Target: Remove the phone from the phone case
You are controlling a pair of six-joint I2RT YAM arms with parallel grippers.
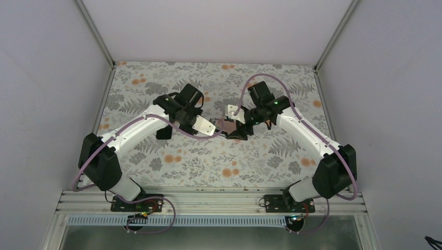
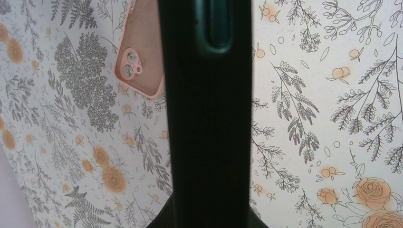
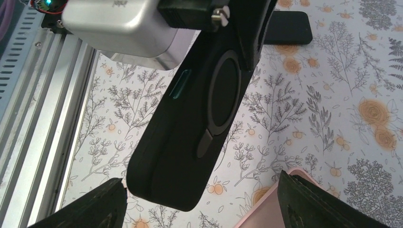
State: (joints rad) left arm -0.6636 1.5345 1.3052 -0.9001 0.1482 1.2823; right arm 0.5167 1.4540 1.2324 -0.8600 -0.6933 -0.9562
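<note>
Left tool clamps the black case by one end, clear of the worktop, its long axis running toward the right tool, whose fingers are spread; pink phone case sits just beside, nearer the right arm

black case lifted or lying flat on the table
Lifted. In the right wrist view the left claw grips the black case by its top end, and the flowered tablecloth shows beneath it.

One black case, one pink phone case, one slab.
</note>
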